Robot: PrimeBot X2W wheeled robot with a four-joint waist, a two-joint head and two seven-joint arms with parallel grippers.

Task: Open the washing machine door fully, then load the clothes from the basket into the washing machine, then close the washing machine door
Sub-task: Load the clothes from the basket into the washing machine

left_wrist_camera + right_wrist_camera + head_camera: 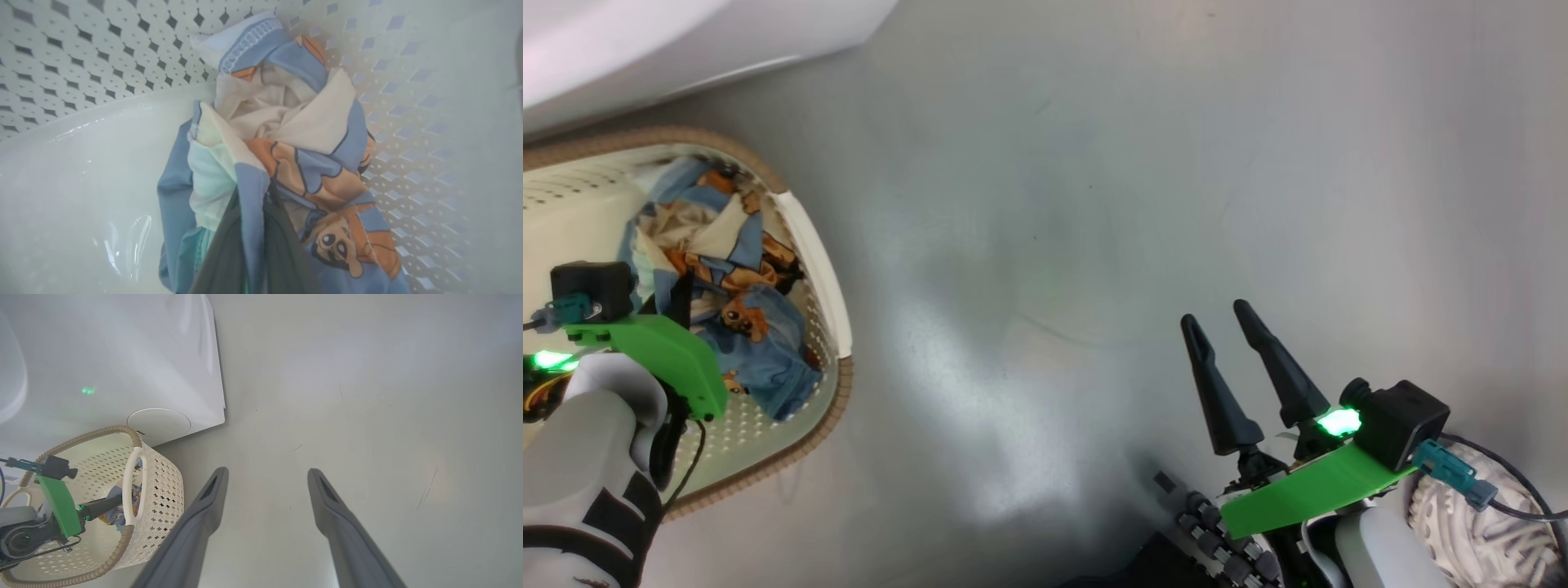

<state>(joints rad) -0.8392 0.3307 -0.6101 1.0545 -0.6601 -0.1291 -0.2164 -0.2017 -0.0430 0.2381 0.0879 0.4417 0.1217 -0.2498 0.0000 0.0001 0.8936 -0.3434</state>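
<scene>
- gripping a blue fold of the clothes [294, 155] with the left jaws, one dark finger [226, 257] pressed in on each side of the cloth.
- heaped and crumpled inside the basket [827, 269], pushed up against its perforated wall [81, 49].
- set on the floor [1176, 163] just beside the white washing machine [122, 355], rim up and upright.
- spread wide and holding nothing on the other side: right jaws hanging over bare floor, well apart from the basket.
- probably soft, light and limp to handle, with no stiffness; likely to sag and trail below the pinch once lifted.
- seemingly several layers tangled together; cannot tell whether one garment or more sits in the pinch.
- best taken at a thick bunched fold near the middle of the heap, not at a thin hem, to bring more cloth up at once.
- not fragile, so no harm from a firm squeeze; a single thin layer could slide free, though.
- worth watching for cloth catching on the woven rim or the white handle [130, 482].
- looks like a light basket too, so liable to tip or drag along if a trailing end snags.
</scene>
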